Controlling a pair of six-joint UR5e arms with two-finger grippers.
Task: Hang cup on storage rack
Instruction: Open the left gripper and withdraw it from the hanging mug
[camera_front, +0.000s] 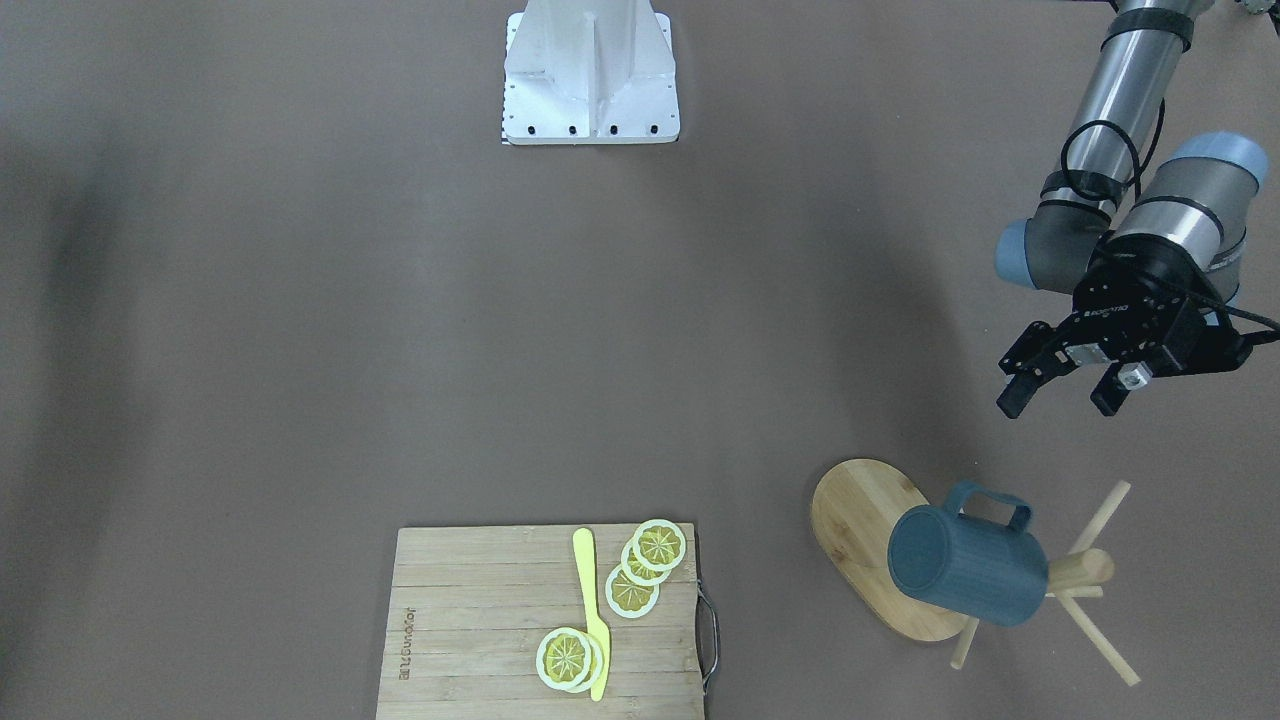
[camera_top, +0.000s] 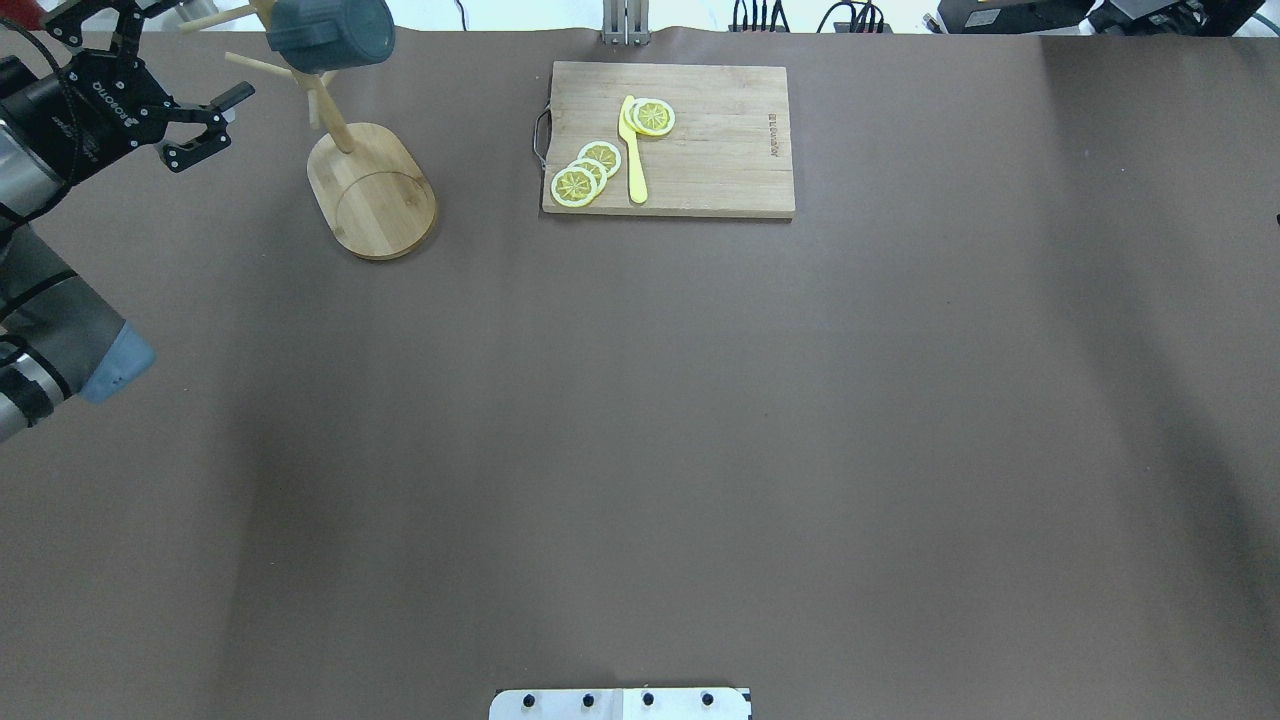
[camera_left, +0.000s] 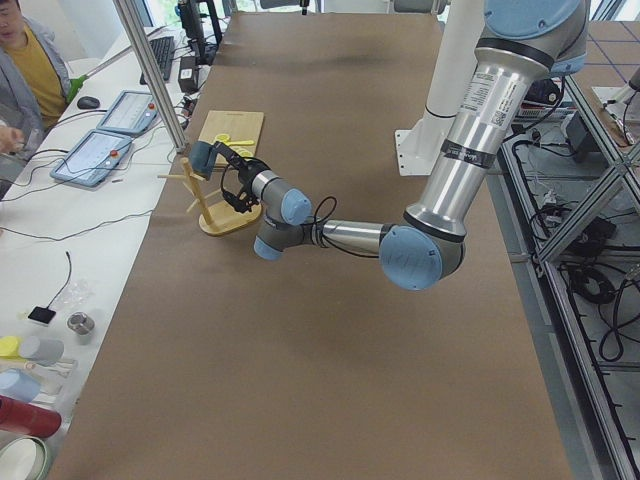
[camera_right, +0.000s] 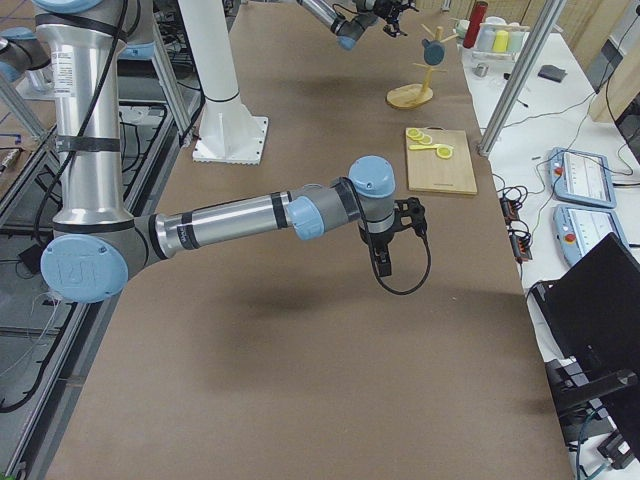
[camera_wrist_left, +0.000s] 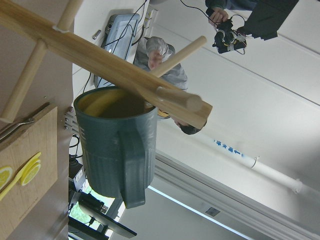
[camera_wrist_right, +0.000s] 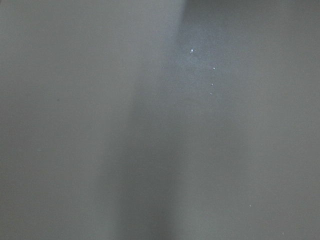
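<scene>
The dark blue-grey ribbed cup (camera_front: 965, 565) sits with its mouth over a peg of the bamboo storage rack (camera_front: 860, 520). Its bottom faces the camera in the front view. In the left wrist view the cup (camera_wrist_left: 117, 150) appears mouth-up against the rack's post (camera_wrist_left: 100, 60), showing its yellowish inside. My left gripper (camera_front: 1058, 400) is open and empty, apart from the cup, on the robot's side of the rack. My right gripper (camera_right: 385, 265) hovers over the bare table mid-way along it. It shows in the exterior right view, and it is open.
A slatted cutting board (camera_front: 460, 620) with lemon slices (camera_front: 650, 555) and a yellow knife (camera_front: 592, 610) lies at the table's far edge, beside the rack. The robot's white base (camera_front: 590, 90) stands at the near edge. A person sits beyond the far edge.
</scene>
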